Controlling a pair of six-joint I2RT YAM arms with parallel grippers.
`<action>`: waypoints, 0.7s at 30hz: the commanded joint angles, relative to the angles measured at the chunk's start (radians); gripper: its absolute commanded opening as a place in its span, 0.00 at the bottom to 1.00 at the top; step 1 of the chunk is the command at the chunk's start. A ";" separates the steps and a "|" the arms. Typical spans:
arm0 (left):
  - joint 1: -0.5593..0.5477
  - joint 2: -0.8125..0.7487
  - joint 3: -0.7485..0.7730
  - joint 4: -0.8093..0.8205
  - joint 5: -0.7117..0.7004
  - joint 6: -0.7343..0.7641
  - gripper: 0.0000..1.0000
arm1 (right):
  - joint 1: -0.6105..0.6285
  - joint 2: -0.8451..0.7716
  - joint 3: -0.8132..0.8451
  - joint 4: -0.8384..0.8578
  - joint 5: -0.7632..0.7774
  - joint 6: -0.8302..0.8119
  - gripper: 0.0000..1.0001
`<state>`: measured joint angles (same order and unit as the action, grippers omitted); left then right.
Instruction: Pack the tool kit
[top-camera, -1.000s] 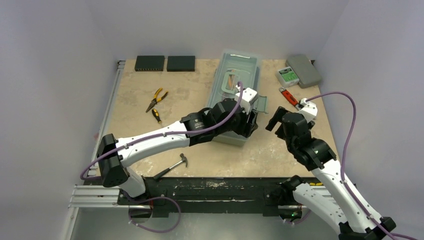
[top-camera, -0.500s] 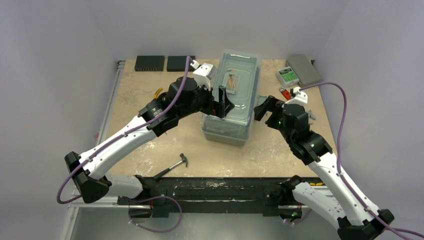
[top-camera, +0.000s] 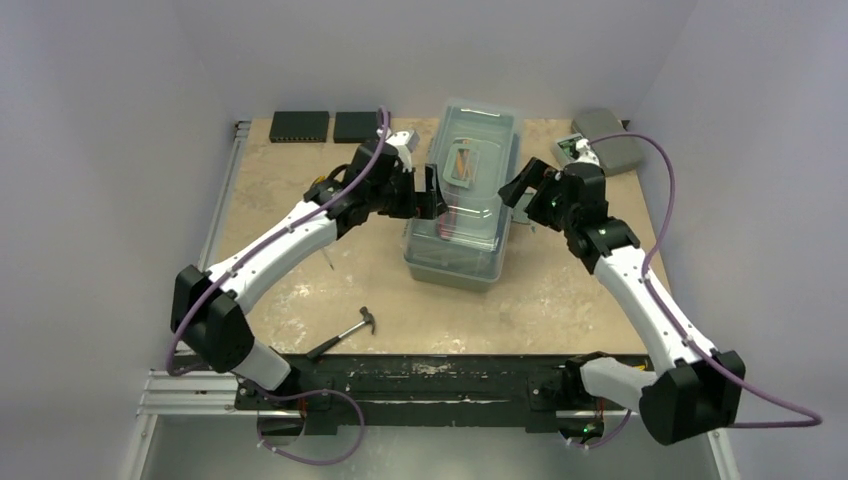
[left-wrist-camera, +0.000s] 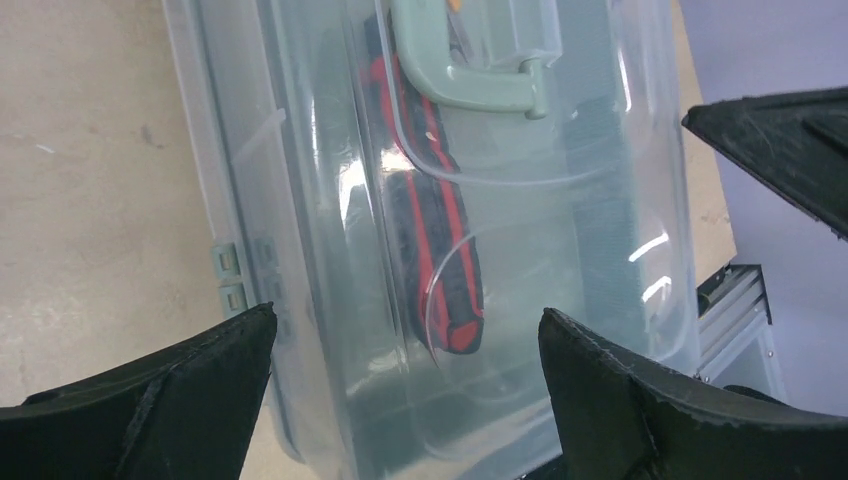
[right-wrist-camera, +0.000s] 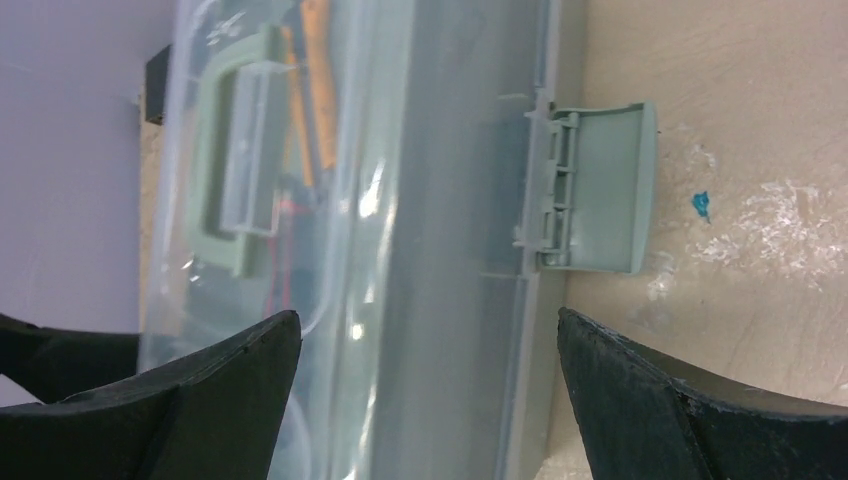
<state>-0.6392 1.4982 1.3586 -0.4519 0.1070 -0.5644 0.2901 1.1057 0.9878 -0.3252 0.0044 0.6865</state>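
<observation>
The sage-green toolbox (top-camera: 458, 245) stands mid-table with its translucent lid down and its handle (left-wrist-camera: 470, 78) on top. Through the lid a red-and-black tool (left-wrist-camera: 440, 255) shows inside. My left gripper (top-camera: 432, 195) hangs open over the box's left edge (left-wrist-camera: 405, 313), holding nothing. On the opposite side my right gripper (top-camera: 520, 190) is open over the right edge (right-wrist-camera: 428, 314), also holding nothing. A green latch (right-wrist-camera: 595, 190) sticks out sideways from the box's right wall. A hammer (top-camera: 345, 330) lies near the front edge.
Two flat black boxes (top-camera: 299, 125) (top-camera: 360, 126) sit at the back left. A flat grey case (top-camera: 612, 138) and a small green-labelled pack (top-camera: 570, 148) sit at the back right. The left arm crosses the table's left half.
The left arm swung from the box's near right corner round to its left side and its jaws opened wide. The right gripper moved up and in to the box's right side.
</observation>
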 joint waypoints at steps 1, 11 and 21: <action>0.007 0.075 0.035 0.061 0.131 -0.034 1.00 | -0.044 0.076 0.020 0.061 -0.137 0.001 0.99; 0.010 0.065 -0.047 0.111 0.167 -0.050 0.95 | -0.042 0.180 -0.048 0.113 -0.374 -0.049 0.99; 0.009 -0.114 -0.313 0.263 0.183 -0.131 0.90 | 0.157 0.138 -0.196 0.226 -0.399 0.025 0.99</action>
<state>-0.6109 1.4525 1.1473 -0.2485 0.2081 -0.6395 0.2867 1.2381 0.8700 -0.0528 -0.2180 0.6964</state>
